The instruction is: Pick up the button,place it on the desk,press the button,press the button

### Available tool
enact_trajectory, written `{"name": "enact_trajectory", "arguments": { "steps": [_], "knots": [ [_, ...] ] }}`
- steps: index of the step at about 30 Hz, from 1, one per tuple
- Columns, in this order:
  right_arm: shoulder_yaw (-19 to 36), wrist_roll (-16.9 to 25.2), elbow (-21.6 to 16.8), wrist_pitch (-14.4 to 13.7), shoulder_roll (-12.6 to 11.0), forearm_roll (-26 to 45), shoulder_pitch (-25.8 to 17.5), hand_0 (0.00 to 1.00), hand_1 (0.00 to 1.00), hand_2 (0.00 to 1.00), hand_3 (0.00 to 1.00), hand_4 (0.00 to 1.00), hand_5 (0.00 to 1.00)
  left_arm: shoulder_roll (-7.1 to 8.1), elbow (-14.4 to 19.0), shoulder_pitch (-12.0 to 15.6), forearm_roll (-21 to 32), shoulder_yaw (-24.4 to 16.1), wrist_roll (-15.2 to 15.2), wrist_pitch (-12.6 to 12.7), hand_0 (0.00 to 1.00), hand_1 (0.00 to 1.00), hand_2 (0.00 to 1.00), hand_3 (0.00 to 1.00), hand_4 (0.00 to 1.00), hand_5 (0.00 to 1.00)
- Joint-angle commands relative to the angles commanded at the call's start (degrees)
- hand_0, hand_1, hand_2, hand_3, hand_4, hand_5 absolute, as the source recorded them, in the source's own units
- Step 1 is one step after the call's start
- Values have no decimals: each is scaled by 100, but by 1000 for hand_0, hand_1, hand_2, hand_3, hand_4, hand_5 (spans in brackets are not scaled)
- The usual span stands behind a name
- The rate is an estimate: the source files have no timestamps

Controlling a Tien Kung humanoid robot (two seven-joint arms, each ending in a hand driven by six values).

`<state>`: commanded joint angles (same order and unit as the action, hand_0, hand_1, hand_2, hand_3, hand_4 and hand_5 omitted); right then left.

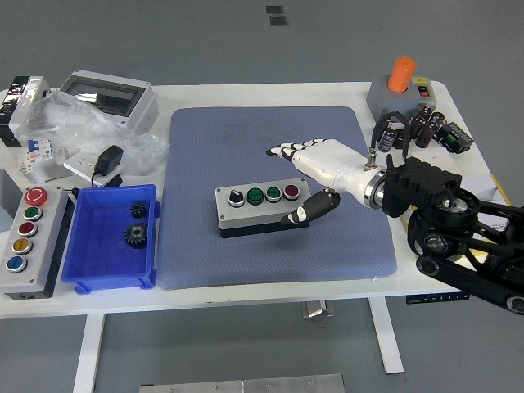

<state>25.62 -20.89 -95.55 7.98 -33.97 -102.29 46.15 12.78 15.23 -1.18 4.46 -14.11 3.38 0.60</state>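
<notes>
1. Grey button box, black base, four buttons on top: black, two green, red. Sits mid blue mat.
2. Right hand at box's 2 o'clock, fingers spread, empty; thumb tip near box's right end.

Grey button box, blue mat

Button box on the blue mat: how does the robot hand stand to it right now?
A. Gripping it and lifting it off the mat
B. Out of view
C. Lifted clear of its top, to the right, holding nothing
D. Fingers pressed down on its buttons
C. The robot hand sits to the right of the button box, fingers spread and off it, so the box's four controls show uncovered and the box lies flat on the blue mat.
</notes>
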Motion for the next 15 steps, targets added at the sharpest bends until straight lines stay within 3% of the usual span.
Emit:
{"name": "enact_trajectory", "arguments": {
  "steps": [3,4,7,15],
  "knots": [
    [49,-111,-137,239,-102,30,-5,776,750,874,998,998,485,0,0,0,5,4,3,1,645,653,594,578,519,147],
    [58,-151,-195,307,-140,31,-6,763,702,777,998,998,461,-1,0,2,4,2,1,2,646,653,594,578,520,149],
    [76,-258,-374,439,-246,30,-5,763,702,777,998,998,461,-4,-1,10,-8,-11,-11,7,646,653,594,578,520,149],
    [48,-354,-575,506,-310,33,65,751,694,776,998,998,469,-4,-2,8,-15,-17,-7,15,646,653,595,580,523,153]
  ]
}}
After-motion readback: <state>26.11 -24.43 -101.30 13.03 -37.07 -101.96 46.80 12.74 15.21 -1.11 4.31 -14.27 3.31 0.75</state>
